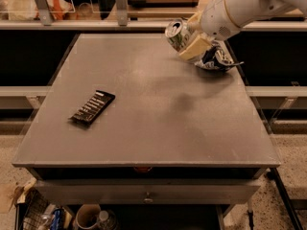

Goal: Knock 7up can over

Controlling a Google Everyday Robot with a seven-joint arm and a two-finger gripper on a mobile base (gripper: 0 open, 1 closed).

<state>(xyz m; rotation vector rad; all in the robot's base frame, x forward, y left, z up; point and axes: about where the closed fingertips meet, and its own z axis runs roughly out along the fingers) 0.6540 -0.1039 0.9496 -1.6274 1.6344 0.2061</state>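
The gripper (188,34) hangs over the far right corner of the counter (153,133), at the end of a thick white arm (240,4) that comes in from the upper right. Its two cream fingers (195,48) are pinched on the can (175,32), one on the near side of the body and one on the far side. The can is tilted hard, its silver top turned up and toward the far left, with white and green showing on its side (the label is too small to read, so no brand name can be made out). It looks lifted off the surface, since a soft shadow (183,101) falls on the counter nearer the middle, well apart from it. Just behind and to the right of the gripper, at the right edge near the far corner, lies a crumpled dark blue and white snack bag (217,60), its print unreadable. A flat black bar (93,107) lies toward the left edge, about halfway along, set at a slant and marked with rows of pale lettering that cannot be read. Below the near edge is a drawer (148,191) with a small knob, and under it a paper cup (87,217) beside a wire basket (31,211).
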